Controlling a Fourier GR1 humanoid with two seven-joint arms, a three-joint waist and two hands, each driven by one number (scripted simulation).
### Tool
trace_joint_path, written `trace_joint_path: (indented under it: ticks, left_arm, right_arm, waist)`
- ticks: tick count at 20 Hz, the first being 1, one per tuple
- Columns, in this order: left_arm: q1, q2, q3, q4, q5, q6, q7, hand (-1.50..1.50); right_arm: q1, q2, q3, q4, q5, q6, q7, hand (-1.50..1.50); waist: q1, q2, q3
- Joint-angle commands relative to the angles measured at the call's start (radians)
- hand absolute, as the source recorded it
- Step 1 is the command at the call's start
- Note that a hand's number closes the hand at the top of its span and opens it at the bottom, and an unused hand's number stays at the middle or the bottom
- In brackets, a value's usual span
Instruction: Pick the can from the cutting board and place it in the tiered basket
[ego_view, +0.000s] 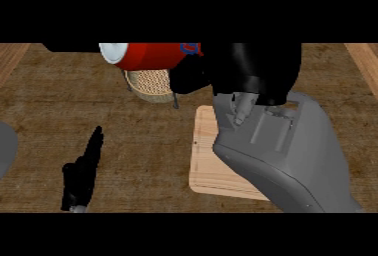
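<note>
Carrying the red metal can (151, 55) over the woven tiered basket (151, 86), the right hand (255, 70) has its fingers curled round it — off the pale wooden cutting board (210, 165), release remaining.

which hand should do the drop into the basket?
Right. The right hand already holds the can above the tiered basket; the left hand rests open at lower left.

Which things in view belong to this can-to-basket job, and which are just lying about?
Part of the job:
- can, red, held on its side above the basket by the right hand
- tiered basket, woven, partly under the can
- cutting board, nothing visible on it

Just there:
- left hand, open, resting at lower left
- grey object at the left edge, too cropped to identify
</note>
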Motion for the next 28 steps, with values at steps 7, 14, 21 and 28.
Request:
trace_joint_path:
  ticks: [7,14,21,28]
  left_arm:
    - [-0.004,-0.029,0.006,0.061,0.005,-0.023,-0.005,0.00]
    - [-0.014,-0.036,0.000,0.014,-0.020,-0.012,0.047,0.00]
    - [-0.017,-0.021,0.021,0.063,-0.017,-0.054,-0.002,0.00]
    - [-0.055,-0.040,0.011,0.041,-0.031,-0.043,0.070,0.00]
  right_arm:
    - [-0.208,0.008,-0.174,0.477,-0.022,-0.152,-0.067,1.50]
    - [-0.269,0.008,-0.143,0.732,-0.086,-0.248,-0.164,1.50]
    - [-0.283,0.008,-0.079,0.989,-0.104,-0.444,-0.212,1.50]
    - [-0.278,0.008,-0.103,1.084,-0.265,-0.613,-0.278,1.50]
  waist:
    - [0.014,0.014,-0.004]
    - [0.015,0.011,-0.003]
    - [0.042,0.021,-0.005]
    - [0.050,0.021,-0.003]
